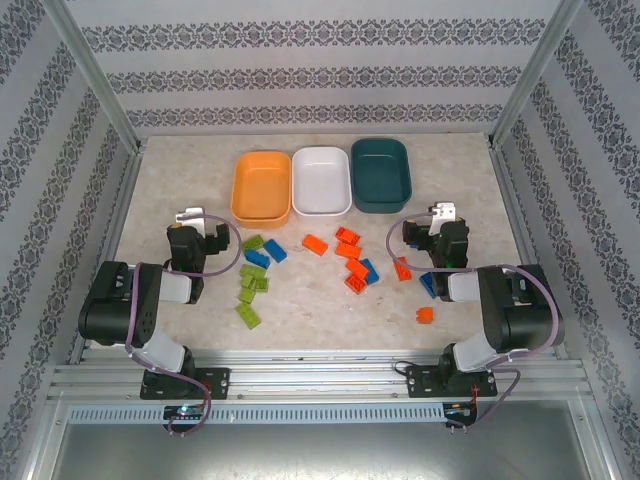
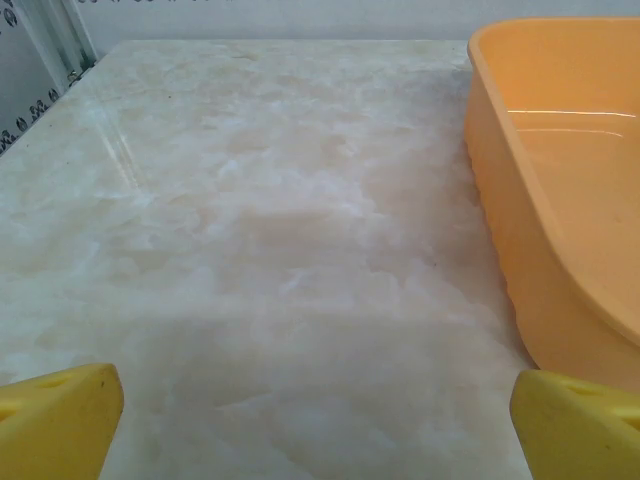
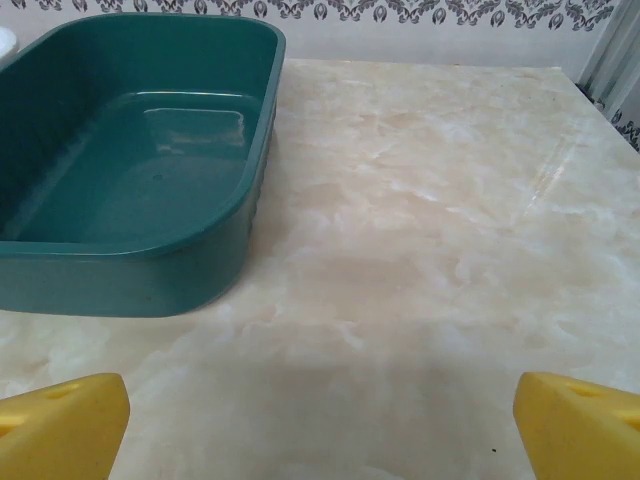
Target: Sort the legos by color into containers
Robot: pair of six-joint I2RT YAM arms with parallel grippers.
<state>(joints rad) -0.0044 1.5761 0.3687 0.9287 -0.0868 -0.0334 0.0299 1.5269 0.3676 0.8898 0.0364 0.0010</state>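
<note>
Three containers stand in a row at the back: an orange tub, a white tub and a dark teal tub, none with a brick showing inside. The legos lie loose in front of them: lime green ones at the left, blue ones beside them, and orange ones in the middle and right. My left gripper hovers open over bare table, left of the orange tub. Right of the teal tub, my right gripper is open too, holding nothing.
Metal frame posts and patterned walls close in the marble table on three sides. A blue brick and an orange brick lie close to the right arm. Bare table lies ahead of both grippers.
</note>
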